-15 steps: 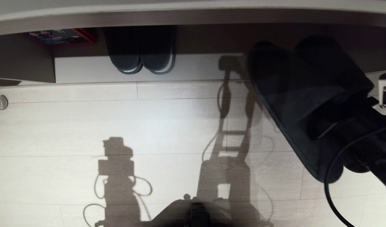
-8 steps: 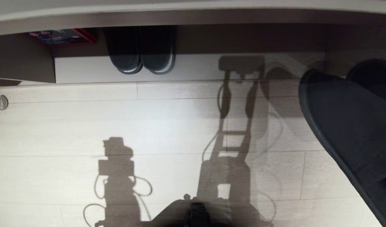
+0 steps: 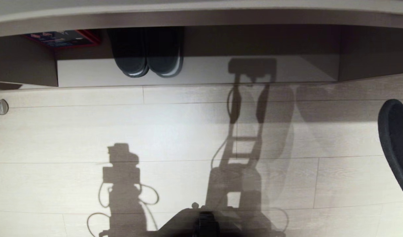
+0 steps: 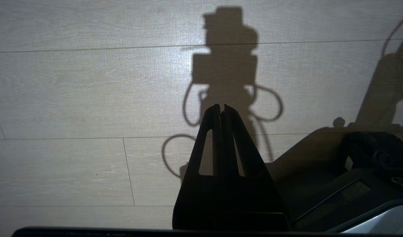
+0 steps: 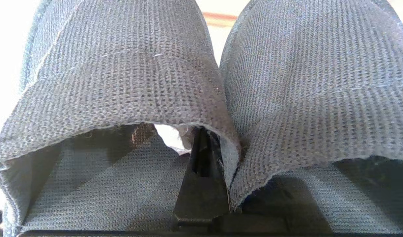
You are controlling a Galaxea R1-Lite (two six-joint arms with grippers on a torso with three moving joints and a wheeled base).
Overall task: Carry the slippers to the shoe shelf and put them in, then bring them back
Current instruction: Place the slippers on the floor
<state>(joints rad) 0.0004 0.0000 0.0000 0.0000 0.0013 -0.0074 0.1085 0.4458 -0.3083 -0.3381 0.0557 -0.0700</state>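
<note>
Slippers (image 5: 287, 98) swung rt, inner edges pinched in right pincer (image 5: 204, 144).

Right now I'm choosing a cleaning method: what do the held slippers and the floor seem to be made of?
The dark grey closed-toe slippers, pinched in the right claw: matte woven fabric, visible mesh weave. The pale plank floor: probably wood-look laminate, with printed grain, straight seams and soft sheen.

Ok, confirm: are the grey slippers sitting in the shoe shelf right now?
No: the right gripper holds the slippers by their inner edges, away from the shoe shelf.
</note>
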